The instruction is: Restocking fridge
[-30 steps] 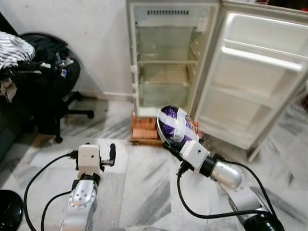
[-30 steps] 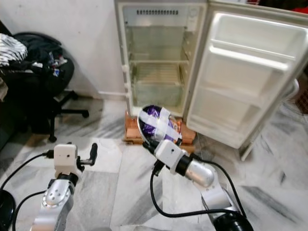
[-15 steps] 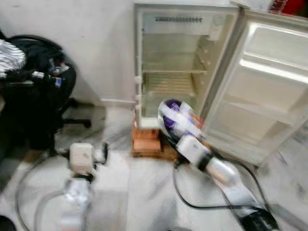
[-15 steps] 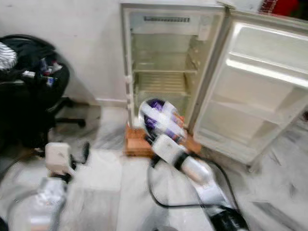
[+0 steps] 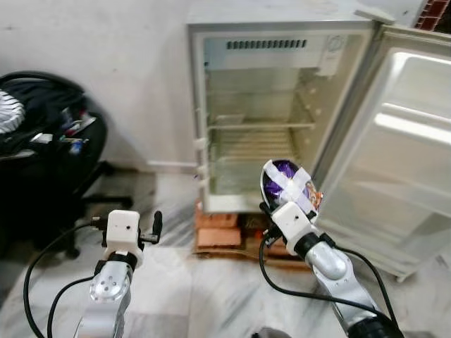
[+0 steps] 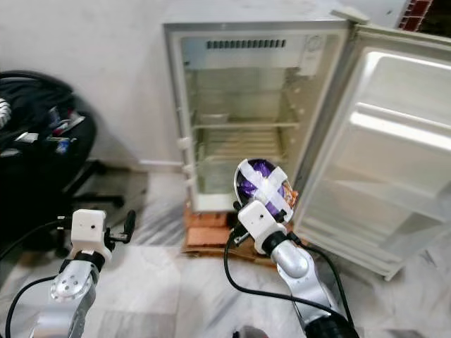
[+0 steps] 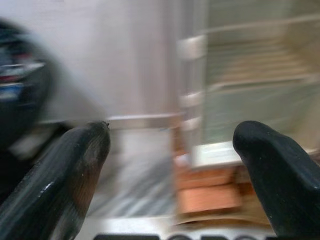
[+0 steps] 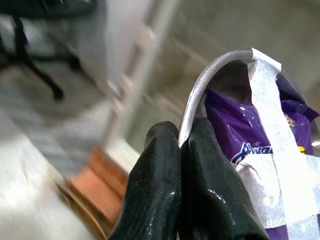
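Note:
A small white fridge (image 5: 257, 123) stands open, its wire shelves bare and its door (image 5: 409, 162) swung out to the right. My right gripper (image 8: 181, 140) is shut on the rim of a metal bowl (image 5: 289, 184). The bowl holds a purple packet (image 8: 240, 145) strapped in with crossed white tape. It hangs upright in front of the fridge's lower right corner, just outside the cabinet. At the lower left my left gripper (image 7: 172, 132) is open with nothing between its fingers, level with the fridge's base and well short of it.
The fridge rests on orange bricks (image 5: 218, 232) over a marble floor (image 5: 183, 296). A black office chair (image 5: 53, 151) piled with clothes stands at the left by the wall. Black cables trail from both arms.
The camera has tilted up and come nearer the fridge. My right gripper has carried the bowl rightward, from in front of the bricks to the fridge's lower opening. The left gripper stays open.

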